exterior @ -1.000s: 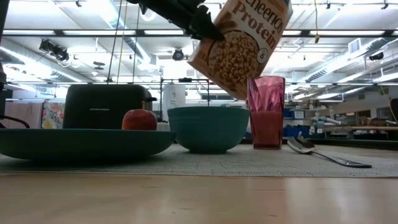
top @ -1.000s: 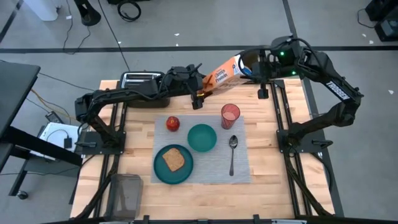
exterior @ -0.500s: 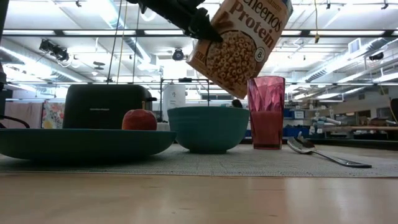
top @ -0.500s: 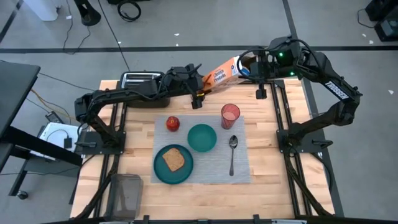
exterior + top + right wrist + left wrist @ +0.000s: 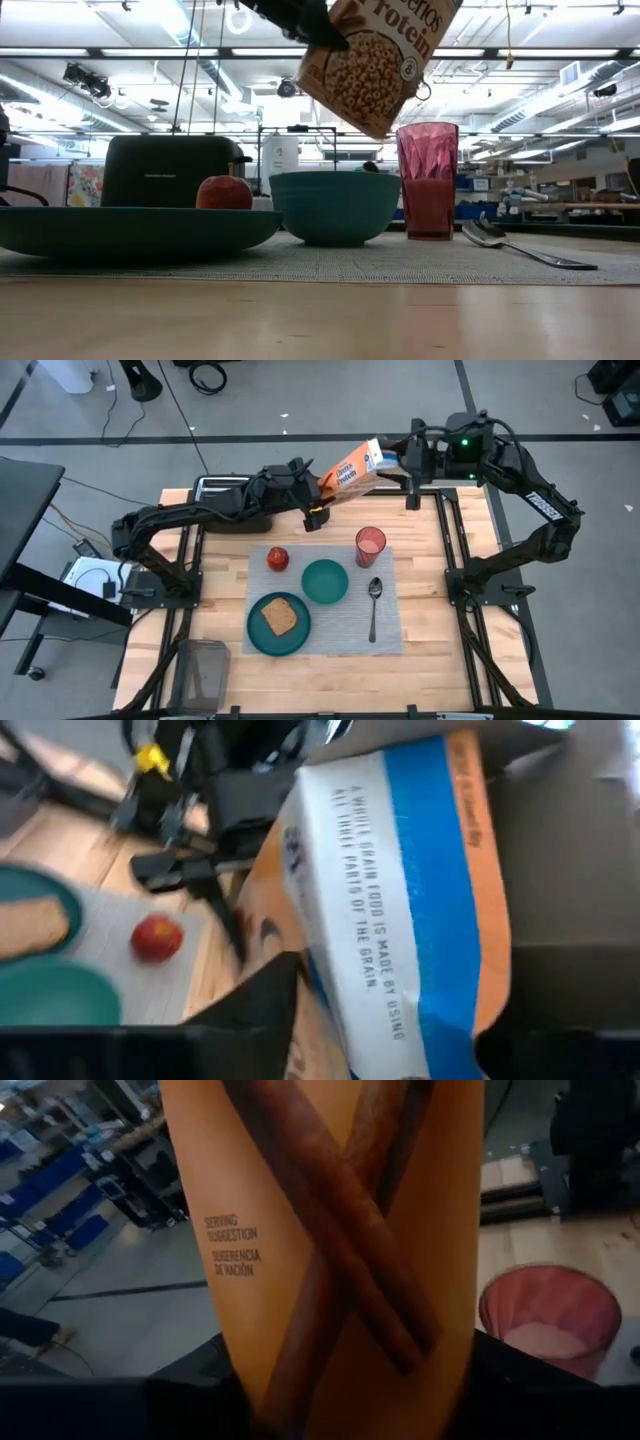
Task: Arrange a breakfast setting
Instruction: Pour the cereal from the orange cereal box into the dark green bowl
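The orange-yellow Cheerios box (image 5: 355, 468) hangs tilted over the table's far side, above the teal bowl (image 5: 324, 581) in the low view. My left gripper (image 5: 320, 492) is shut on its lower end. My right gripper (image 5: 403, 460) stands open with its fingers either side of the box's top end (image 5: 400, 900); whether they touch it, I cannot tell. On the grey placemat (image 5: 395, 630) rest the teal plate (image 5: 254, 642) with toast (image 5: 279, 617), the apple (image 5: 277, 558), the pink cup (image 5: 370, 545) and the spoon (image 5: 374, 610). My left gripper holds the box near its bottom end (image 5: 340, 1330), one finger on each side; the picture's lower edge hides the contact itself. It comes roughly level from the table's left. The box (image 5: 370, 70) is lifted clear, tilted with its top end higher, toward the right arm.
A black toaster (image 5: 225, 488) stands at the far left, under my left arm. A clear container (image 5: 203, 670) sits near the front left corner. Bare wood lies to the right of the placemat and along the near edge.
The box has risen and shifted toward the table's left and far side together with my left gripper. Its top end, which lay deep in my right gripper, now stands farther out of it. My right gripper has tipped upward.
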